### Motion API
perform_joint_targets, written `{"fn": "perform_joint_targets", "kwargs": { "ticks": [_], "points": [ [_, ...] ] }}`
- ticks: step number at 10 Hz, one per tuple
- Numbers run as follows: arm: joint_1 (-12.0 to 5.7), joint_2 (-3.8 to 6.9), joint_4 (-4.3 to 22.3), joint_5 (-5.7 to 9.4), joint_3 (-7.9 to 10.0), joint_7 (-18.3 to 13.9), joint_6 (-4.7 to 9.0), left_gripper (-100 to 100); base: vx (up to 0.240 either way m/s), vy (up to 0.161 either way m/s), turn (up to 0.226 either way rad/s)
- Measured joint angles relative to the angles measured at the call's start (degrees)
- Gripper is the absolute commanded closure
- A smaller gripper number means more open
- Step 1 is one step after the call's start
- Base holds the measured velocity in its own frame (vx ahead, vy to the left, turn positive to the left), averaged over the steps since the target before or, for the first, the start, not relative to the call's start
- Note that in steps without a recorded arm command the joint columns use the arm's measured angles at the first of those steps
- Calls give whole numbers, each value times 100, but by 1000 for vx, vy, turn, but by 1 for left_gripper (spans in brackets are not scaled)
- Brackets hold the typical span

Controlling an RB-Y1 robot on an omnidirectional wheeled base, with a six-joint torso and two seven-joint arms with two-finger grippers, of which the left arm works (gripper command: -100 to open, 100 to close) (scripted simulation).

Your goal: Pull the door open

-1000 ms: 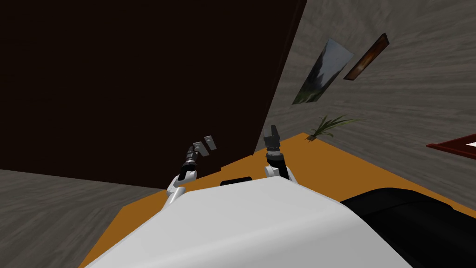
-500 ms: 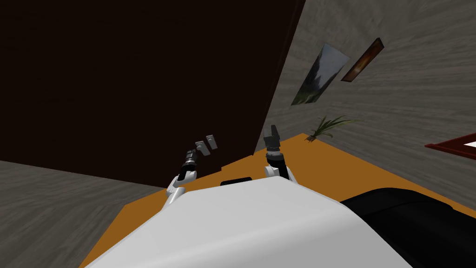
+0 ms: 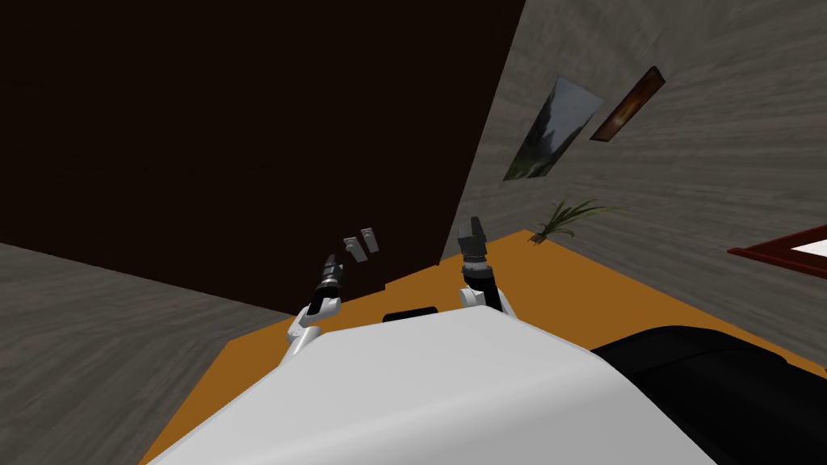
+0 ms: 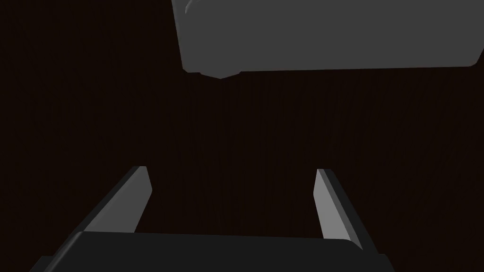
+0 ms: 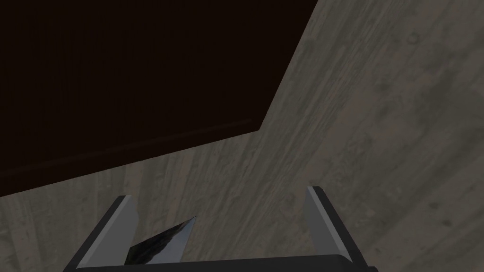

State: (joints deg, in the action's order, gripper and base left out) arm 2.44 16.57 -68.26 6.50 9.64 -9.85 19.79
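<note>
My left pincer [image 3: 329, 268] has drawn back and down from the small grey blocky door handle [image 3: 360, 242], which now lies just beyond its spread blades and apart from them, on the flat dark brown door [image 3: 242, 121]. To pull well, I judge the pincer should rise and advance until the handle sits between the blades, close firmly, then follow the door's arc. The right pincer [image 3: 471, 232], also spread, points past the door's edge.
</note>
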Motion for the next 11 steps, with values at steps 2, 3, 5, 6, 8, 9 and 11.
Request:
{"fn": "perform_joint_targets", "kwargs": {
  "ticks": [2, 3, 5, 6, 8, 9, 11],
  "points": [
    [14, -2, -72, -7, -88, -37, 0, -100, -194, -76, -53],
    [-2, -4, -114, -11, -139, -56, -15, -100, -81, -44, -9],
    [15, 21, -27, -1, -55, -43, -18, -100, 37, 113, 197],
    [123, 46, -16, 10, 42, -25, -19, -100, 120, 146, 32],
    [118, 76, 74, 21, 132, -5, -17, -100, 170, 60, -42],
    [93, 68, 106, 20, 143, 4, 1, -100, 208, 0, -70],
    [19, 38, 86, 13, 108, 11, 4, -100, 233, -75, -125]
  ]
}}
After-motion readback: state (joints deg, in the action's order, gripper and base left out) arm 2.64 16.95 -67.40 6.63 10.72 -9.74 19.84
